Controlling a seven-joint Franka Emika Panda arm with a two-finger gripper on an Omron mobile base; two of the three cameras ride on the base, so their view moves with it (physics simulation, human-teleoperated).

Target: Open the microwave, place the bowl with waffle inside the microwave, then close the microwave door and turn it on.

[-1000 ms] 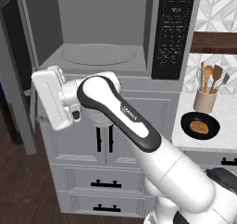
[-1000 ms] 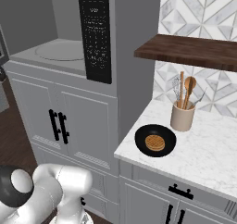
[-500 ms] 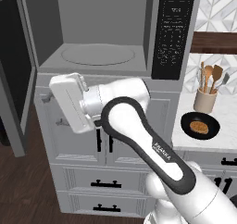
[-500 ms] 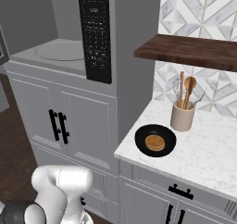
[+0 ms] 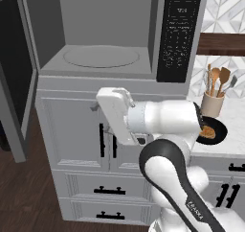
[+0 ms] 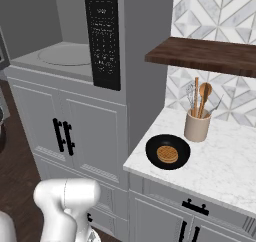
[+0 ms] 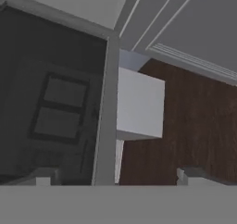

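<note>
The microwave (image 5: 103, 39) stands open, its grey cavity and round turntable (image 5: 100, 56) bare. The microwave door (image 5: 16, 77) is swung out to the left, and its dark window (image 7: 51, 102) also shows in the hand view. My gripper (image 5: 97, 107) hangs in front of the cabinet below the cavity, to the right of the door, and points left. Its fingertips (image 7: 44, 177) stand wide apart and open with nothing between them (image 7: 115, 177). The black bowl (image 6: 167, 152) with the waffle (image 6: 167, 155) sits on the marble counter at the right, partly hidden by my arm (image 5: 210, 130).
A beige utensil crock (image 6: 196, 126) stands just behind the bowl under a wooden shelf (image 6: 205, 56). The black keypad panel (image 5: 179, 34) is right of the cavity. Grey cabinet doors and drawers (image 5: 76, 130) sit below, with dark wood floor (image 7: 194, 121) at the left.
My hand has swung right, away from the open door, to the front of the cabinet below the cavity. The door stays open and the bowl has not moved.
</note>
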